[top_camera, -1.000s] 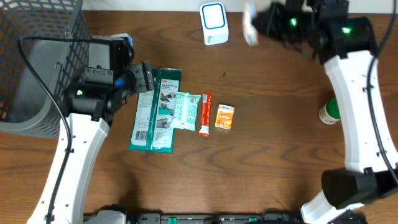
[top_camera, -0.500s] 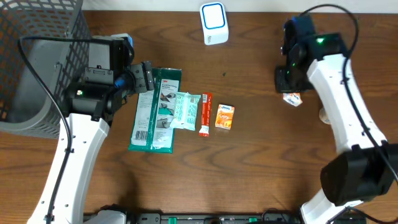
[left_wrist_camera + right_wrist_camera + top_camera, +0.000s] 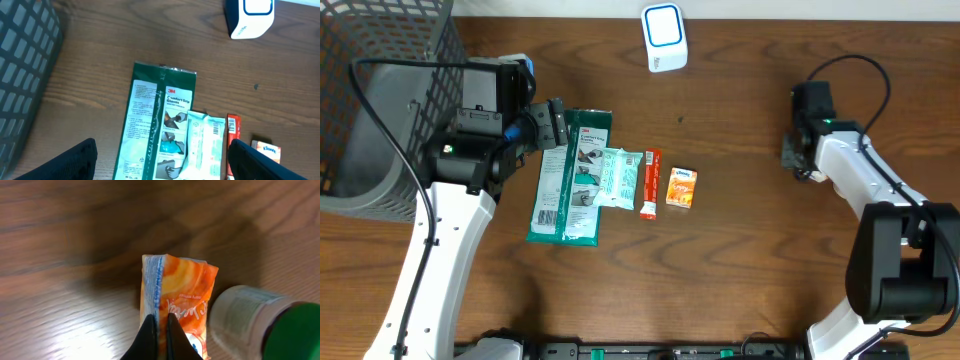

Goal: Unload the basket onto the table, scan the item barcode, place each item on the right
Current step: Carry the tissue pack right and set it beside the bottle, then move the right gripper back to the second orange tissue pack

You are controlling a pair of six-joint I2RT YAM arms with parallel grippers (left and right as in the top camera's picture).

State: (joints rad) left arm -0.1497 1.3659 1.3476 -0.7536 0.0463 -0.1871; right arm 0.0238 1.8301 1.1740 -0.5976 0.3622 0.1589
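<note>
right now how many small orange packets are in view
2. One orange packet lies on the table just right of the red stick; the other orange packet is pinched in the right gripper, beside the green-capped bottle. More could be hidden in the basket.

Left arm and right arm have white shells, black joints, thin black cables. The right pincer is black.

orange packet | pinched at crimped edge | scanner white-blue, well apart
</note>
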